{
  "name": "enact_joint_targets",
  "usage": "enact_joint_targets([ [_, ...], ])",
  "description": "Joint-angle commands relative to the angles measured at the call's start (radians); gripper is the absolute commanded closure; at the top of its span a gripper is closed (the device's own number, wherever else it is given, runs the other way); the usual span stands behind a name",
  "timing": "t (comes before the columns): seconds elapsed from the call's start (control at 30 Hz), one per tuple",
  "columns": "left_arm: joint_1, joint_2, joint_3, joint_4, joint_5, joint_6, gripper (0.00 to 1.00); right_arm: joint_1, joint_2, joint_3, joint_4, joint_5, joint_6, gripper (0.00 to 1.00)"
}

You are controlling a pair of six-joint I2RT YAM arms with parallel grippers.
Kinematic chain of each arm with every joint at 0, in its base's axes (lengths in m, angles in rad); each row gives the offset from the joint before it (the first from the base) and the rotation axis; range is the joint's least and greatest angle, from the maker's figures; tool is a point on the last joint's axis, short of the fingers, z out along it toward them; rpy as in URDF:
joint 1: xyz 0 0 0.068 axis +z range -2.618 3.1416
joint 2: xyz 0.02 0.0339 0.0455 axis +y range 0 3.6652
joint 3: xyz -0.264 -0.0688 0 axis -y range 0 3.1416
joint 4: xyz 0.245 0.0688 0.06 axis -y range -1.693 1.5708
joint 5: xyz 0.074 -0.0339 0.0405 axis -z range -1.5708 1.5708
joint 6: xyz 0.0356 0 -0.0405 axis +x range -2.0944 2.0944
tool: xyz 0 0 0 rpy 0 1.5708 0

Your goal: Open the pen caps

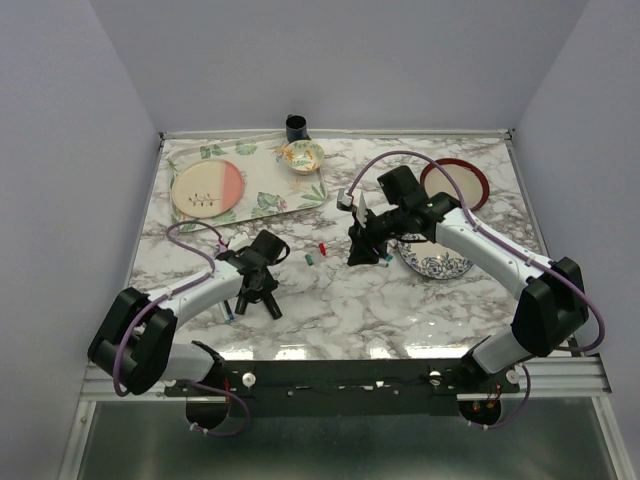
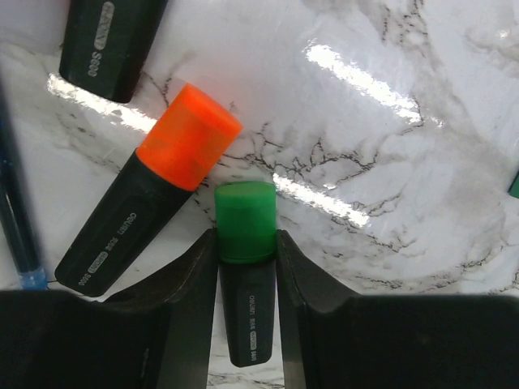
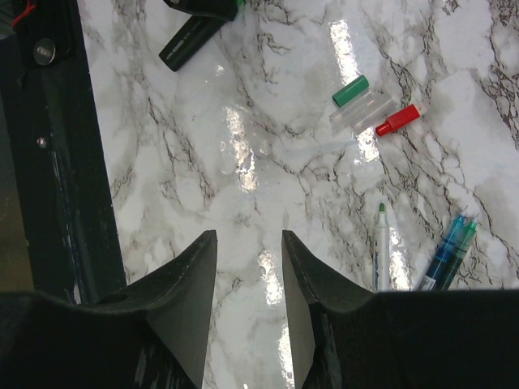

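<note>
Grey-veined white marble covers the table (image 1: 400, 310), boxed in by pale lilac walls (image 1: 60, 150). Only the overhead view takes in the back of the table. A leaf-printed tray (image 1: 270, 182) carries a pink-and-cream plate (image 1: 207, 188), with a small floral bowl (image 1: 303, 155) at the tray's far right corner and a dark cup (image 1: 297, 127) behind it. A red-rimmed plate (image 1: 455, 183) sits at back right, and a blue-patterned plate (image 1: 435, 265) lies partly under the right arm. From up there both pairs of jaws are too small to read.

The left wrist camera fills that in. The left gripper (image 2: 246, 235) has its jaws pressed against both sides of a black highlighter (image 2: 247, 312), right where the green cap (image 2: 245, 215) meets the body. The cap is on. Just to its left lies a second highlighter, tilted and wearing its orange cap (image 2: 189, 136); the two caps nearly touch. A third black highlighter (image 2: 109, 40) sits at top left, and a thin blue pen (image 2: 16, 211) runs down the left edge.

The right wrist camera shows the right gripper (image 3: 249, 235) with its jaws spread over bare marble, holding nothing. Beyond it, off their pens and close together, lie a loose green cap (image 3: 350, 91), a clear plastic sleeve (image 3: 365, 109) and a red cap (image 3: 397, 120). Nearer the gripper, an uncapped white pen (image 3: 381, 247) with a green tip lies beside two blue-green pens (image 3: 450, 255).
</note>
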Motion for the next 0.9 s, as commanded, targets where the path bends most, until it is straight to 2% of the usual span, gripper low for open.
enact_joint_targets([
  [0.0,-0.020,0.108,0.061,-0.061,-0.023,0.043,0.70,-0.001,0.001,-0.012,-0.002,-0.020,0.000,0.55],
  [0.13,-0.044,0.124,0.081,-0.044,-0.023,0.070,0.87,-0.002,-0.002,-0.012,-0.003,-0.029,0.002,0.54],
  [0.17,-0.055,0.116,0.082,-0.030,-0.020,0.092,0.94,-0.001,-0.001,-0.013,-0.003,-0.035,0.002,0.55],
  [0.23,-0.069,0.072,0.081,0.013,-0.014,0.110,0.99,-0.001,0.005,-0.015,-0.003,-0.065,0.006,0.55],
  [0.4,-0.079,-0.101,0.030,0.160,0.041,0.155,1.00,0.001,0.066,-0.007,-0.011,-0.176,0.046,0.54],
  [0.5,-0.080,-0.208,-0.060,0.356,0.105,0.163,1.00,0.005,0.100,-0.006,-0.003,-0.250,0.074,0.55],
  [0.53,-0.079,-0.233,-0.094,0.504,0.171,0.175,1.00,0.008,0.105,-0.007,0.001,-0.277,0.081,0.55],
  [0.6,-0.079,-0.288,-0.198,0.652,0.214,0.150,1.00,0.011,0.116,-0.015,0.032,-0.296,0.122,0.55],
  [0.63,-0.079,-0.298,-0.227,0.788,0.248,0.140,1.00,0.014,0.119,-0.027,0.052,-0.303,0.142,0.55],
  [0.73,-0.078,-0.298,-0.292,0.936,0.262,0.083,1.00,0.021,0.116,-0.056,0.141,-0.314,0.224,0.53],
  [0.87,-0.079,-0.255,-0.318,1.047,0.268,0.022,1.00,0.039,0.125,-0.084,0.205,-0.305,0.282,0.52],
])
